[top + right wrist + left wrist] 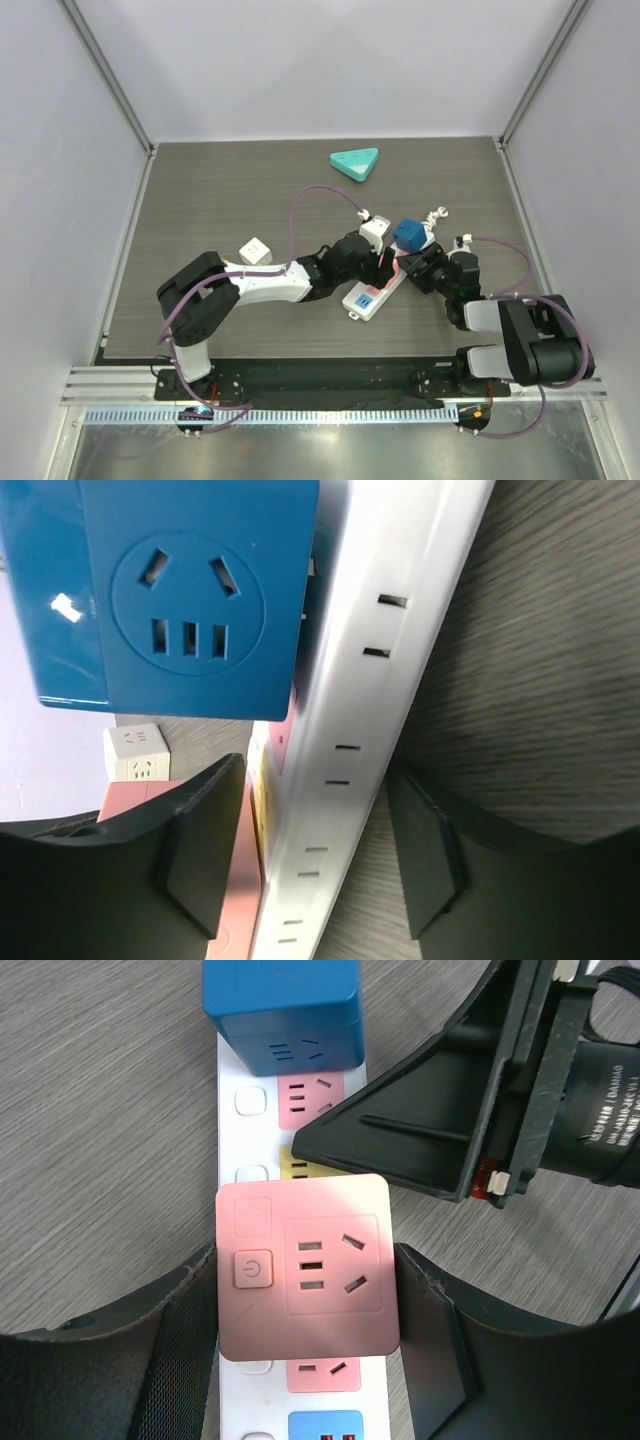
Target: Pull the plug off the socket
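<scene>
We are finding the left gripper [305, 1265] clamped on the pink plug [305, 1305] at lower centre, which is sitting in the socket [232, 1140]. Beyond, the right gripper [320, 780] is straddling the socket; it is not gripping, and whether it is closing, we cannot tell. The blue plug [280, 1010] is sitting at top.

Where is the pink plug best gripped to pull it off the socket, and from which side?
The pink plug's two flat faces over the socket's long edges, coming from above: they are parallel and exposed, whereas the blue plug crowds the row.
</scene>
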Controlling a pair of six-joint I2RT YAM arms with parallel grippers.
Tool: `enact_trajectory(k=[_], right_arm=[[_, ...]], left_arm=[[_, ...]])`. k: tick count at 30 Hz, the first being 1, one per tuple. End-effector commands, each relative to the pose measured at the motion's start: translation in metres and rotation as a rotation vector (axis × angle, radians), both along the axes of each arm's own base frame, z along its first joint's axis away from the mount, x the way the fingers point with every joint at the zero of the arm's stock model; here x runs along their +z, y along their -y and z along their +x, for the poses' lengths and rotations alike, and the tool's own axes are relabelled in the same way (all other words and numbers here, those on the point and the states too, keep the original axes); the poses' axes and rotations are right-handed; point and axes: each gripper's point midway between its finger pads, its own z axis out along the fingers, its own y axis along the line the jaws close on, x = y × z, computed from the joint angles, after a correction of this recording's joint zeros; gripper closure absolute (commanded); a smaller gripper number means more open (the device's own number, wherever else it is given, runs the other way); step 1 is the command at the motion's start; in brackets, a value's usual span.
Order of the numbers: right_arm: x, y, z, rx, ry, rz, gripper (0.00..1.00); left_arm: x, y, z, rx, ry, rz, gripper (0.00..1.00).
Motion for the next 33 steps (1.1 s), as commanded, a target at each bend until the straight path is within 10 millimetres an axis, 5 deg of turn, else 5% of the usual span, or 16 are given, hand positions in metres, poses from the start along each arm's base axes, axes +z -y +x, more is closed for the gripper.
enact_trajectory(k=[1, 6, 9, 13, 24, 33], right_arm=[[0.005, -0.004, 0.005, 0.01, 0.07, 0.015, 0.37], [-0.01, -0.003, 0.002, 0.001, 0.049, 0.012, 0.47], [-0.023, 0.001, -0.002, -0.016, 0.019, -0.006, 0.63], [-0.032, 0.002, -0.008, -0.001, 0.009, -0.03, 0.99], [-0.041, -0.001, -0.011, 0.0, -0.026, -0.04, 0.99], [-0.047, -0.003, -0.01, -0.031, -0.063, -0.115, 0.99]], left_arm=[[0.047, 0.016, 0.002, -0.025, 0.035, -0.165, 1.0], [0.043, 0.018, 0.003, -0.033, 0.01, -0.189, 1.0], [0.043, 0.015, 0.007, -0.019, 0.001, -0.203, 1.0], [0.041, 0.002, 0.021, 0.039, -0.033, -0.236, 1.0], [0.044, -0.048, 0.05, 0.238, 0.086, -0.192, 1.0], [0.073, -0.042, 0.033, 0.157, 0.26, -0.152, 1.0]])
